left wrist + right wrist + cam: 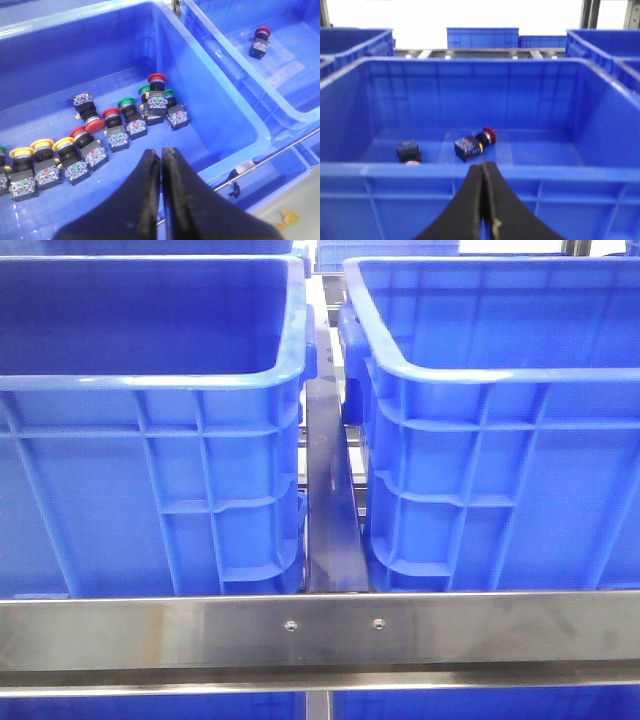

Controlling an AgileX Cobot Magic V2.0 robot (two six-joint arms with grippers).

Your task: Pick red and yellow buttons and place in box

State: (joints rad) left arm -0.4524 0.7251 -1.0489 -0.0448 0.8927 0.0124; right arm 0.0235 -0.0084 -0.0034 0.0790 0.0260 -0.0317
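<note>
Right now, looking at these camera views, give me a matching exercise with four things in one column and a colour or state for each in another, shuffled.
Column one:
1. left gripper
2. bin wall
3. front rail
4. button lying in the receiving bin

Column two:
A. red cap, on its side
B. shut, holding nothing
C. bare shiny metal
D. blue plastic with ribs

Pairs: 1-B, 2-D, 3-C, 4-A
</note>
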